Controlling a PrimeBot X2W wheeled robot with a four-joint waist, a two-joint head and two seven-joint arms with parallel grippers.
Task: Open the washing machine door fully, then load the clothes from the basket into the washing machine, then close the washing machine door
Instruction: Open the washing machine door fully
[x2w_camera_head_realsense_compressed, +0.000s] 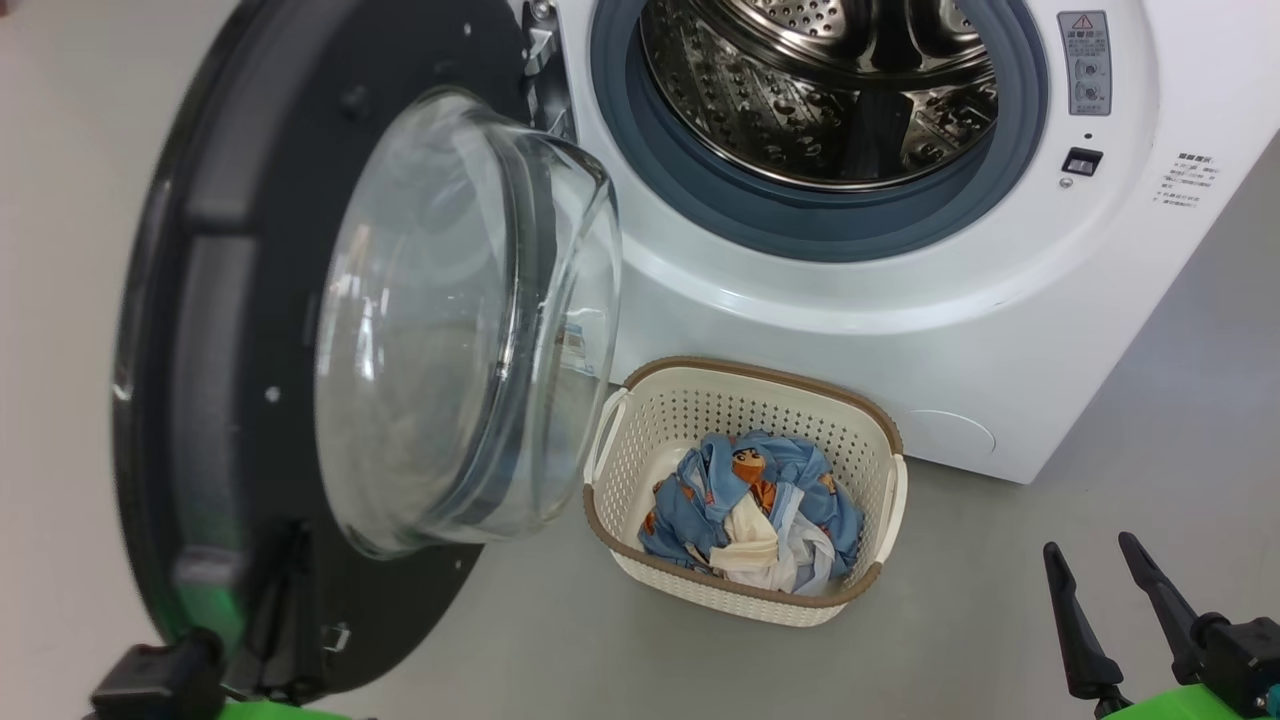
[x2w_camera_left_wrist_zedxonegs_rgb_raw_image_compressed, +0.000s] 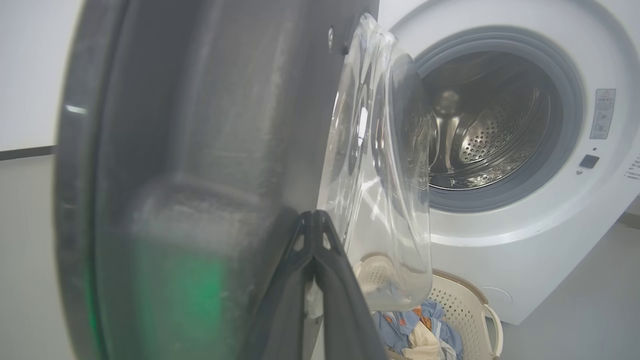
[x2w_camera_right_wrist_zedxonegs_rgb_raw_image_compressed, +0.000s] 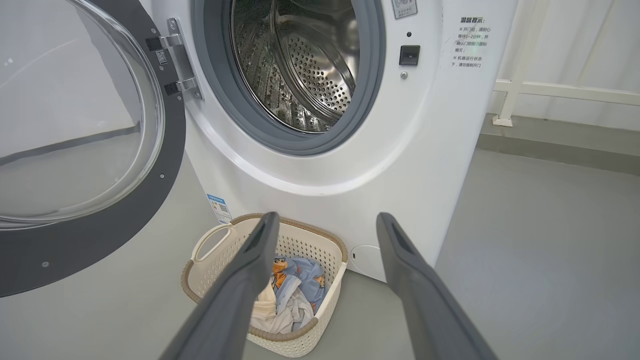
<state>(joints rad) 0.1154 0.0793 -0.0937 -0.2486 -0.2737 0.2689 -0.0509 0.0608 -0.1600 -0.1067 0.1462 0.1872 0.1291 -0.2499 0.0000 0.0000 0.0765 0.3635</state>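
Left fingers (x2w_camera_left_wrist_zedxonegs_rgb_raw_image_compressed: 336, 285), pressed shut, seem to touch the inner face of the door (x2w_camera_left_wrist_zedxonegs_rgb_raw_image_compressed: 200, 125) beside its glass. Push outward along the hinge arc. Right fingers (x2w_camera_right_wrist_zedxonegs_rgb_raw_image_compressed: 252, 265) spread wide to the right of the basket (x2w_camera_head_realsense_compressed: 750, 372) of clothes (x2w_camera_head_realsense_compressed: 750, 500) by the washer (x2w_camera_head_realsense_compressed: 800, 330).

Looks like a laundry corner, pretty bare one. Got a big white front-loading washing machine (x2w_camera_head_realsense_compressed: 820, 330) sitting on plain grey floor (x2w_camera_right_wrist_zedxonegs_rgb_raw_image_compressed: 540, 240), plastic basket (x2w_camera_head_realsense_compressed: 690, 415) of clothes (x2w_camera_head_realsense_compressed: 700, 500) right in front of it. Blank white walls (x2w_camera_left_wrist_zedxonegs_rgb_raw_image_compressed: 25, 75), grey skirting strip (x2w_camera_right_wrist_zedxonegs_rgb_raw_image_compressed: 560, 152) along the bottom. Feels more utility room than cosy home.
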